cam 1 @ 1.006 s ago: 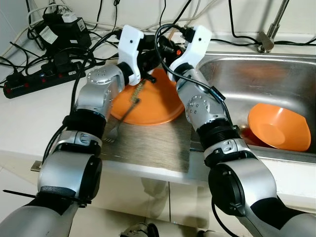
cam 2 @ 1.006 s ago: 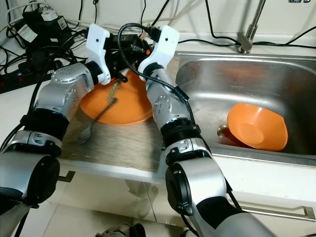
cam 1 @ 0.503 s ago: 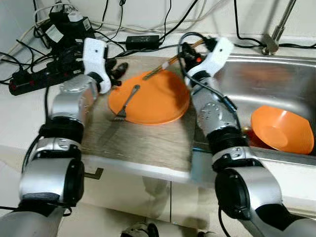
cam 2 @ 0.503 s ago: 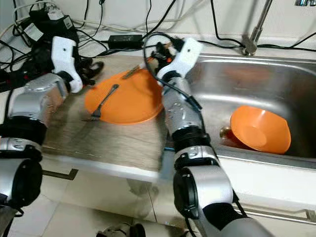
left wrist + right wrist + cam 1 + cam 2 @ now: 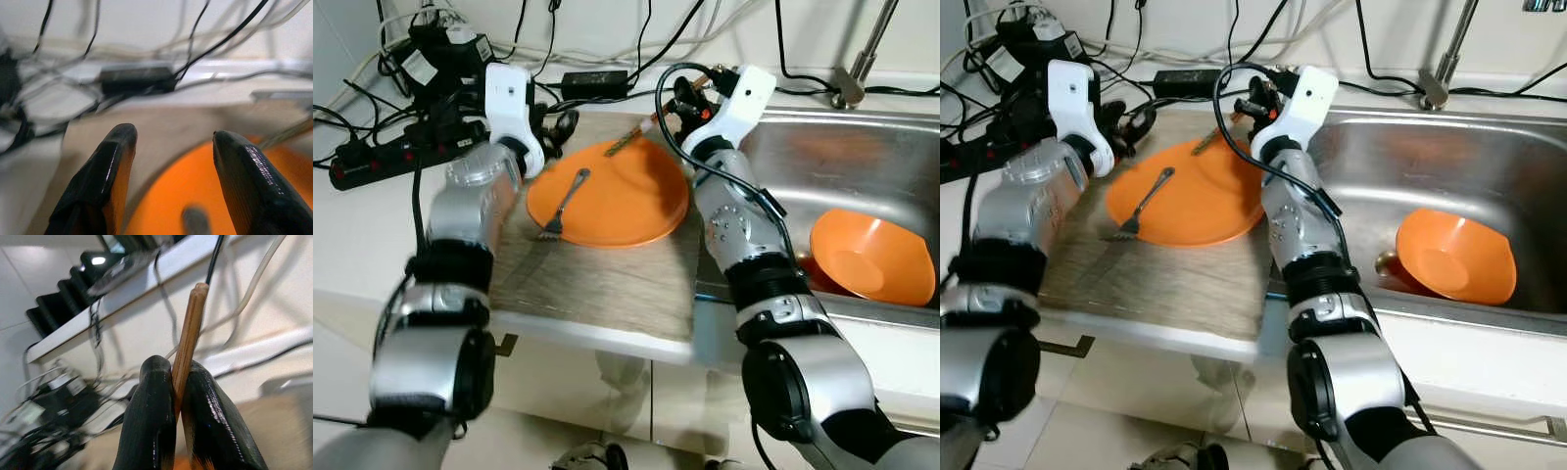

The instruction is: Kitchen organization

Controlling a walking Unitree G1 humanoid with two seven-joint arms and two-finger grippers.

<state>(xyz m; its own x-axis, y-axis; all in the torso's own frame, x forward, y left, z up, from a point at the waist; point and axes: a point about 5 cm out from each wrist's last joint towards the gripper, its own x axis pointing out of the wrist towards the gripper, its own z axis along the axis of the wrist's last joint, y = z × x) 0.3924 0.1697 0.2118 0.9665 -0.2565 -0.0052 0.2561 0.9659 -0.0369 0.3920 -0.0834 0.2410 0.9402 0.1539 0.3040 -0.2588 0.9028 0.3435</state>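
Here, 2 orange dishes are in view: 1 orange plate [image 5: 612, 192] on the wooden board [image 5: 597, 279] and 1 orange bowl [image 5: 869, 257] down in the steel sink [image 5: 822, 162]. 1 fork [image 5: 563, 205] lies across the plate's left part, tines over the rim toward the board's near-left, handle pointing up toward the plate's middle. 1 wooden stick [image 5: 187, 340] is pinched between the right gripper [image 5: 177, 401] fingers, above the plate's far edge; its long axis slants from the gripper down-left to its other end [image 5: 625, 143] at the plate's far rim. The left gripper [image 5: 171, 171] hangs over the plate's far-left edge, fingers spread wide and holding nothing. Behind lie 1 power strip [image 5: 372, 162] and 1 black adapter [image 5: 594, 84].
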